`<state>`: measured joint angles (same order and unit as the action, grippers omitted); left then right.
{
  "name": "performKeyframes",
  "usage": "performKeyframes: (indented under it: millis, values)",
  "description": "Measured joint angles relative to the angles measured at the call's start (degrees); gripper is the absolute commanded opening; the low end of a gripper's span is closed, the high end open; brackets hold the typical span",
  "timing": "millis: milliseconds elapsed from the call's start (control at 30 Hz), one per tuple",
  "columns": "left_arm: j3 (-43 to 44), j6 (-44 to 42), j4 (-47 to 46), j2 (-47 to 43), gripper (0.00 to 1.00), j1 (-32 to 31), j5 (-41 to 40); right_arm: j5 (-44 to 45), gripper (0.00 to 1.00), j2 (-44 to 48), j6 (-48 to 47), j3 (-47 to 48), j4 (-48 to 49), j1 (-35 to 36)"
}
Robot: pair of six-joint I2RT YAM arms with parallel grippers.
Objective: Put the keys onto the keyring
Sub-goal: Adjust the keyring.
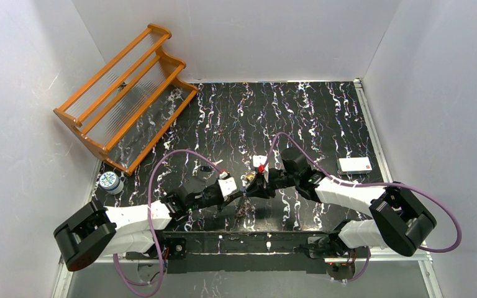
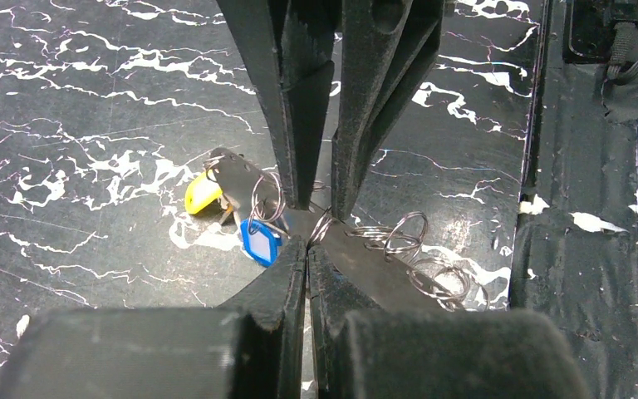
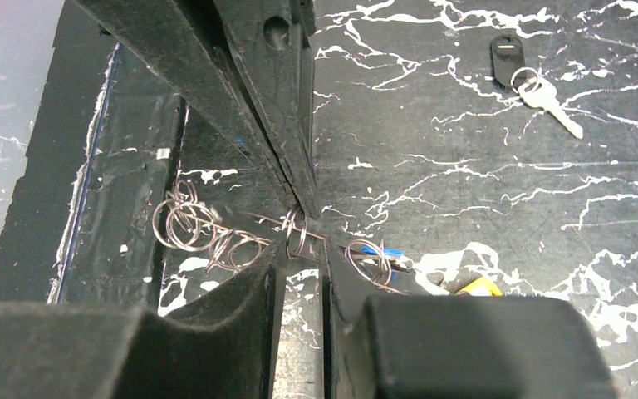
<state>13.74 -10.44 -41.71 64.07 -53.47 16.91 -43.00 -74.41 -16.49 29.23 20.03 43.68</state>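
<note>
Pinching flat metal strip bearing thin silver wire rings (image 2: pixel 385 238) with clenched left gripper (image 2: pixel 307 243); meeting it with right gripper (image 3: pixel 303 249), grip unclear. At strip's end: blue-headed key (image 2: pixel 260 244), yellow-headed key (image 2: pixel 202 194).

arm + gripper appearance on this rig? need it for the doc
Left arm and right arm: white link shells, bulky black joint housings, a purple cable looping along each. Left gripper and right gripper: two matte black wedge-shaped fingers each, tapering to narrow tips.
</note>
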Motion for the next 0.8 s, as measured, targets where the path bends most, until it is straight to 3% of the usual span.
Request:
performKeyframes:
  millis: [200, 367, 467, 533, 800]
  values:
    - [0.00, 0.39, 0.04, 0.00, 0.00, 0.00, -0.02, -2.69, 0.01, -1.01, 0.04, -0.07, 0.96, 0.26]
    - [0.00, 0.92, 0.15, -0.04, 0.02, 0.00, 0.02, -3.72, 0.01, -1.49, 0.00, 0.15, 1.05, 0.26]
    - [-0.07, 1.16, 0.42, -0.46, 0.34, 0.00, -0.11, -3.67, 0.01, -1.49, -0.50, 0.83, -0.37, 0.26]
    - [-0.37, 1.18, 0.79, -1.46, 0.43, -0.02, -0.63, -3.63, 0.01, -1.49, -1.55, 2.08, -3.19, 0.26]
    - [-1.07, -0.96, 5.20, -7.82, 0.38, -0.02, -2.80, -3.89, 0.01, -4.92, -7.63, 13.42, -19.96, 0.61]
